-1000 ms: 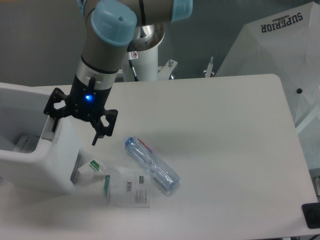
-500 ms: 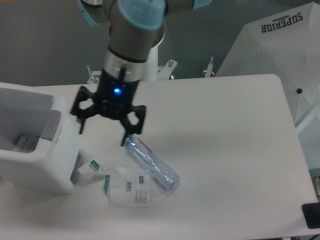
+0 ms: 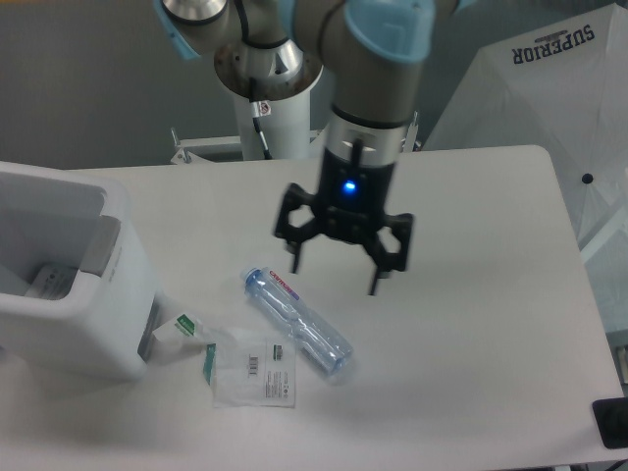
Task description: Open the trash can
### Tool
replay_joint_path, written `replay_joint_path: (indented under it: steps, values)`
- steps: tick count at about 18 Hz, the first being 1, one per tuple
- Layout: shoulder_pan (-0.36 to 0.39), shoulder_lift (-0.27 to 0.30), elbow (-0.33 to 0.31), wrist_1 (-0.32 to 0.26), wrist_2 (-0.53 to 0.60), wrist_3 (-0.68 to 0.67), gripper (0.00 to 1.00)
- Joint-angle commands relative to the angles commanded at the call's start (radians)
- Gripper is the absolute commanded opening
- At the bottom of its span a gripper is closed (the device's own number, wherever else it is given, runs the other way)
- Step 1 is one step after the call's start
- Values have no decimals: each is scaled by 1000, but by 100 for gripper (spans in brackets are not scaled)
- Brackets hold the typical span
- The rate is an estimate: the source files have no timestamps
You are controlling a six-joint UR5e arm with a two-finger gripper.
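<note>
The trash can (image 3: 93,339) is a big white boxy bin at the table's left edge. Its top shows an open cavity with a pale item lying inside, and a grey tab (image 3: 99,245) sits on its right rim. My gripper (image 3: 335,278) hangs over the middle of the table, well to the right of the bin and just above and right of a clear plastic bottle (image 3: 297,324). Its black fingers are spread wide and hold nothing.
A flat clear packet with printed labels (image 3: 255,371) and a small green-and-white carton (image 3: 183,329) lie between the bin and the bottle. A white fabric panel marked SUPERIOR (image 3: 549,88) stands off the right side. A black object (image 3: 610,424) sits at the lower right corner.
The gripper has swung from the bin's right rim across the table to the right, ending over the middle beside the bottle. Its fingers stayed open. The bin and the other items have not moved.
</note>
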State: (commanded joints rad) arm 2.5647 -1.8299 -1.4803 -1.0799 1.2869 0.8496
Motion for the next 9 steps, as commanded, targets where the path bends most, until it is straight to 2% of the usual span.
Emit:
replay_joint_path:
  steps: [3, 6, 9]
  values:
    - [57, -37, -8, -2, 67, 119, 100]
    - [71, -77, -6, -2, 144, 236, 100]
    - [66, -92, -3, -3, 192, 246, 100]
